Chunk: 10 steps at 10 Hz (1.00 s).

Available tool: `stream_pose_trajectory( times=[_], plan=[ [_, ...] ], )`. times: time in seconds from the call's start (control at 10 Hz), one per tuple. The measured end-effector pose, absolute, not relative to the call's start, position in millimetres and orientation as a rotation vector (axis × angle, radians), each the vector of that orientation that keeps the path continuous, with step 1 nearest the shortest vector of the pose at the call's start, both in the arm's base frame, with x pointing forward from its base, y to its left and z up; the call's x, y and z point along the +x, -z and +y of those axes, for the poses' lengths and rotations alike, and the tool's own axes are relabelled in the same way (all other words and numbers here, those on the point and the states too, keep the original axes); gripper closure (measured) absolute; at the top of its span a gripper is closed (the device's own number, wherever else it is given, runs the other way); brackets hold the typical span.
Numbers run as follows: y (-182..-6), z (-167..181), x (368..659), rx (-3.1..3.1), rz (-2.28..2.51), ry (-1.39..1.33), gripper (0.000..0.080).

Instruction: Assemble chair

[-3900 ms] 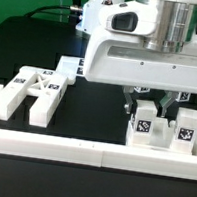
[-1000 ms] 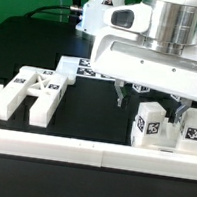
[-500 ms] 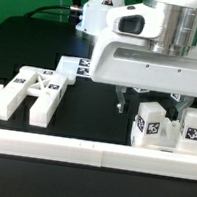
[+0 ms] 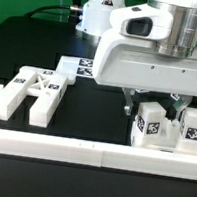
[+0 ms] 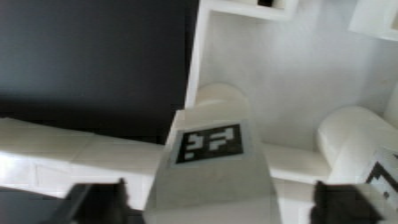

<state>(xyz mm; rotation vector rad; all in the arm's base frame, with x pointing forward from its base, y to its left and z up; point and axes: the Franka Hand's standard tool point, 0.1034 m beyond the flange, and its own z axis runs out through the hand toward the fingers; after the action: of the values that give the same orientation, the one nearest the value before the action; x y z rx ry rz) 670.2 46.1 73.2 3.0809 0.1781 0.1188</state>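
At the exterior view's right, a white chair part stands with two upright tagged posts, one (image 4: 151,122) nearer the middle and one (image 4: 194,125) at the edge. My gripper (image 4: 152,104) hangs just above the nearer post, one finger on each side of it. In the wrist view the tagged post (image 5: 210,140) rises between the two dark fingertips (image 5: 98,202). The gripper (image 5: 214,206) is open, and a narrow gap shows beside the post on at least one side. Nothing is lifted. More white tagged chair parts (image 4: 32,88) lie at the exterior view's left.
A long white border rail (image 4: 79,151) runs along the front of the black table. The marker board (image 4: 79,66) lies behind the parts, near the robot's base (image 4: 99,6). The arm's white body hides the table behind the right-hand part.
The fingers have moved closer together around the nearer post over the last second. The hand has shifted slightly toward the exterior view's right. The parts have not moved.
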Motion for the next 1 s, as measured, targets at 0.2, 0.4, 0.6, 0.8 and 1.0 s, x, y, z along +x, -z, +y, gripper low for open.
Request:
stream_pose_trajectory(
  times=[0.2, 0.4, 0.6, 0.8, 1.0],
  plan=[
    [-73.8, 46.3, 670.6, 3.087, 0.116, -0.123, 0.0508],
    [-73.9, 46.4, 670.6, 3.091, 0.051, -0.125, 0.0508],
    [-73.6, 48.6, 670.3, 3.089, -0.258, -0.131, 0.0508],
    [-73.6, 48.8, 670.0, 3.066, -0.481, -0.136, 0.0508],
    [-73.2, 48.3, 670.1, 3.026, -0.739, -0.142, 0.0508]
  ],
)
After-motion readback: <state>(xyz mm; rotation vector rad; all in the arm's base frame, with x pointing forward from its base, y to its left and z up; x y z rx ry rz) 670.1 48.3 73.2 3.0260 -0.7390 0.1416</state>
